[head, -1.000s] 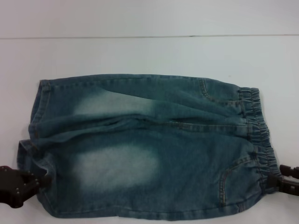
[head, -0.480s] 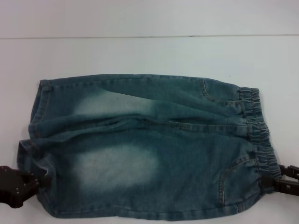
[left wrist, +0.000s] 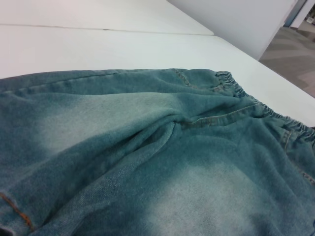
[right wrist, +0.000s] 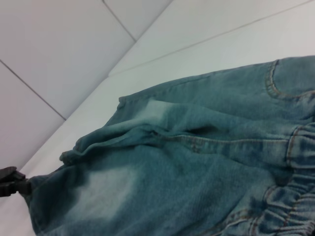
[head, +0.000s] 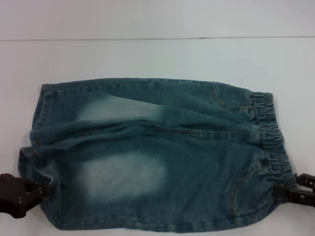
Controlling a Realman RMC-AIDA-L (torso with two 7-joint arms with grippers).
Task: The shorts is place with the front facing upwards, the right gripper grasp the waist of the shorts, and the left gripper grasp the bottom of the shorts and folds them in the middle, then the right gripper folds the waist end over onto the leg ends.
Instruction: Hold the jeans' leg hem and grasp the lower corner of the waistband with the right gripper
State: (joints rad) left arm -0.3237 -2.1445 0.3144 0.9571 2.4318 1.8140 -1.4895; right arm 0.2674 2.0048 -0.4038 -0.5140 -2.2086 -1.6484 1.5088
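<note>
The blue denim shorts (head: 157, 152) lie flat on the white table, front up. The elastic waist (head: 269, 132) is at the right and the hemmed leg ends (head: 38, 123) are at the left. At the near left corner, my left gripper (head: 47, 189) is shut on the hem of the near leg. The right wrist view also shows the left gripper (right wrist: 19, 183) pinching that corner. My right gripper (head: 279, 191) is at the near right corner, its fingers closed on the near end of the waistband. A crease runs along the middle of the shorts (left wrist: 162, 132).
The white table (head: 157, 54) extends beyond the shorts, with a thin seam line across it at the back. In the left wrist view the table edge (left wrist: 275, 69) drops to the floor past the waist end.
My right gripper has moved left onto the waistband corner, and the elastic there has bunched slightly. The left gripper and the leg hem have barely shifted.
</note>
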